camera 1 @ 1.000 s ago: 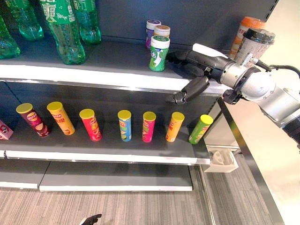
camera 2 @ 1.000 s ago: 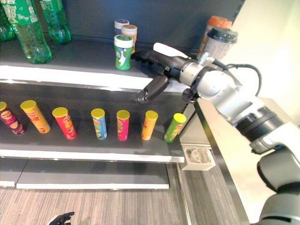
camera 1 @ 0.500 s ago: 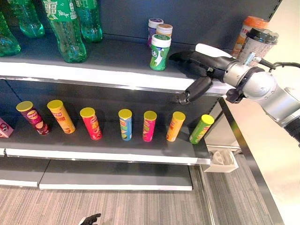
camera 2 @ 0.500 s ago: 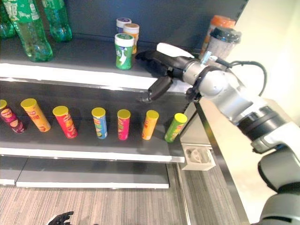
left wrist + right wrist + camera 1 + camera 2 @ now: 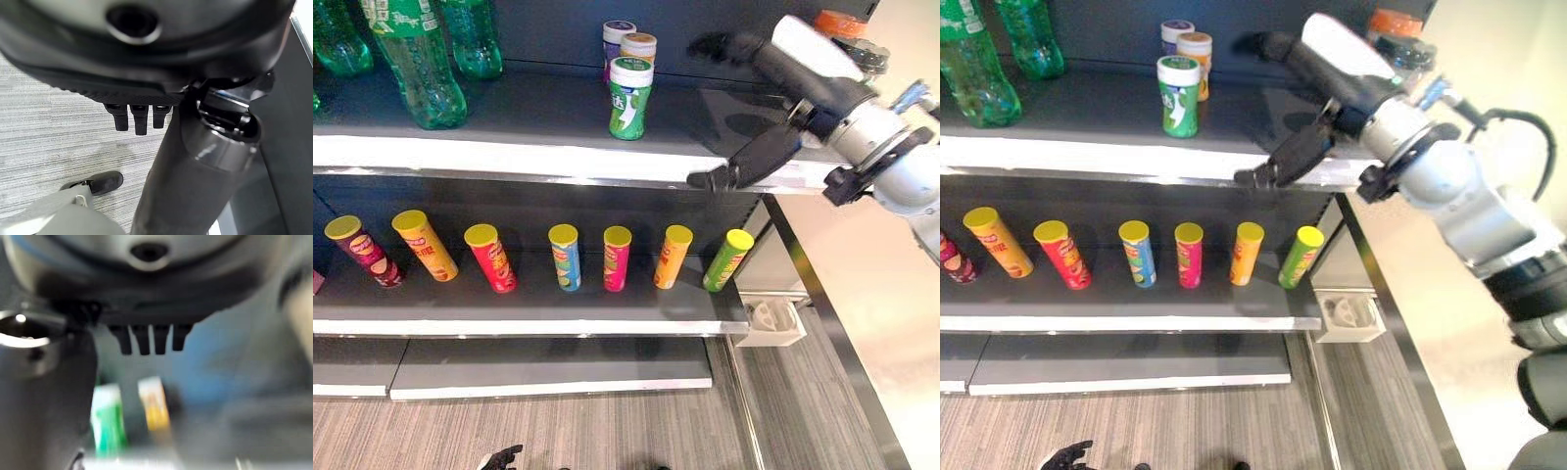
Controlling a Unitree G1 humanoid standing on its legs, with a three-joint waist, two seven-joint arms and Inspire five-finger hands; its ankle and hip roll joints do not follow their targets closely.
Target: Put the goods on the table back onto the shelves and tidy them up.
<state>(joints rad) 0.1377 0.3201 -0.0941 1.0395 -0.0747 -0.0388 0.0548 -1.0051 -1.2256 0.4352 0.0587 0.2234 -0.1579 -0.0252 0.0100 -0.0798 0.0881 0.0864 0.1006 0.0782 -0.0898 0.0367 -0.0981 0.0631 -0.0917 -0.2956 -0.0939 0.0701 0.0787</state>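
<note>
My right hand (image 5: 800, 67) hovers open and empty above the right end of the upper shelf (image 5: 529, 157), fingers stretched toward the back wall and thumb hanging past the shelf's front edge. A green jar with a white cap (image 5: 630, 97) stands to its left, apart from it, with two smaller jars (image 5: 637, 46) behind. In the right wrist view the green jar (image 5: 107, 423) and an orange-yellow jar (image 5: 154, 404) show beyond the straight fingers (image 5: 146, 340). My left hand (image 5: 500, 457) hangs low over the floor, fingers relaxed.
Green bottles (image 5: 411, 59) stand at the upper shelf's left. Several coloured chip cans (image 5: 564, 257) lean in a row on the lower shelf. A dark-lidded cup (image 5: 867, 57) and an orange-lidded container (image 5: 840, 22) sit behind my right wrist. A cream table (image 5: 891, 313) runs along the right; a white bin (image 5: 773, 318) sits below.
My right hand has risen from the shelf's front edge to above the shelf and drawn right, away from the green jar. The view has also shifted slightly.
</note>
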